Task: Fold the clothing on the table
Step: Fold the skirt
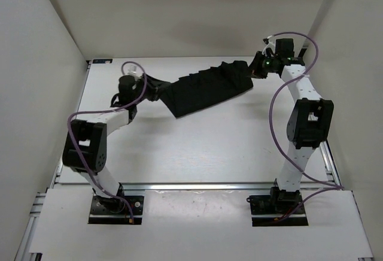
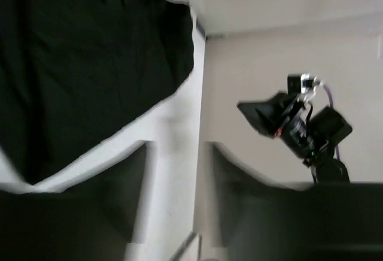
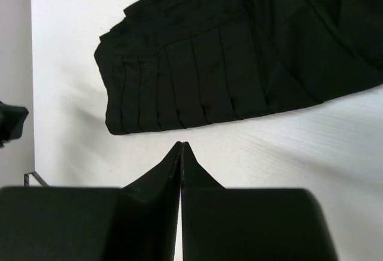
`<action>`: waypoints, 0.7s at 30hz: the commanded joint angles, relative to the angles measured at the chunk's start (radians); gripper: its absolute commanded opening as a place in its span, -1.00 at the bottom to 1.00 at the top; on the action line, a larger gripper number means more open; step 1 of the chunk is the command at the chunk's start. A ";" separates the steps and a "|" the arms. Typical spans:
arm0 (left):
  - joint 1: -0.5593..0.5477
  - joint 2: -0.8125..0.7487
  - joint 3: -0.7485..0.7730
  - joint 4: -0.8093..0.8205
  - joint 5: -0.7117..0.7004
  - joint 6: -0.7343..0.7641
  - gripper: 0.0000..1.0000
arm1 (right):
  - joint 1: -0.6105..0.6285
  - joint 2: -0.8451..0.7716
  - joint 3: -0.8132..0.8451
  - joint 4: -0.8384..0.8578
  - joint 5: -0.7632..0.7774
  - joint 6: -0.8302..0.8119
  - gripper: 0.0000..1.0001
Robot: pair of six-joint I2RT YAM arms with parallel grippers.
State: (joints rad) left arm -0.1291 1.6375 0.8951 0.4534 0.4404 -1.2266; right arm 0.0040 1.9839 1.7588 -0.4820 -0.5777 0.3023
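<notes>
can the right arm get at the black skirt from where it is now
Probably yes. The right gripper sits shut just short of the clothing, at its pleated edge, with only bare table between them and nothing in the way. It would have to open first.

White shells and black joints are covering the left arm (image 1: 109, 183) and right arm (image 1: 292, 166), purple cables (image 1: 273, 108) are trailing along both (a green light (image 1: 268, 63) is glowing by the right gripper (image 3: 181, 145)).
</notes>
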 commanded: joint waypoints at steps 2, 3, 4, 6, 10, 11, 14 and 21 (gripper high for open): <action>-0.134 0.125 0.157 -0.068 0.009 0.125 -0.59 | 0.037 0.040 0.051 -0.058 0.033 -0.022 -1.00; -0.141 0.181 0.222 -0.112 0.004 0.140 -0.97 | 0.039 0.038 0.035 -0.059 0.047 -0.025 -1.00; -0.148 0.203 0.288 -0.157 -0.002 0.168 -1.00 | 0.062 0.009 0.030 -0.060 0.058 -0.023 -1.00; -0.161 0.306 0.362 -0.180 -0.009 0.190 -1.00 | 0.086 -0.034 -0.031 -0.047 0.076 -0.043 -1.00; -0.187 0.441 0.505 -0.310 -0.076 0.208 -1.00 | 0.123 -0.141 -0.155 -0.049 0.146 -0.058 -0.99; -0.191 0.452 0.525 -0.340 -0.122 0.223 -1.00 | 0.123 -0.169 -0.174 -0.046 0.156 -0.060 -1.00; -0.228 0.466 0.588 -0.568 -0.260 0.309 -1.00 | 0.103 -0.213 -0.242 -0.049 0.180 -0.069 -1.00; -0.274 0.426 0.580 -0.798 -0.439 0.423 -1.00 | 0.053 -0.284 -0.308 -0.023 0.183 -0.077 -0.99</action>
State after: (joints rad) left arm -0.3885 2.1353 1.4380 -0.1661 0.1074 -0.8894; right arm 0.0708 1.7386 1.4574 -0.5289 -0.4156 0.2516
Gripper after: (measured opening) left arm 0.021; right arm 0.002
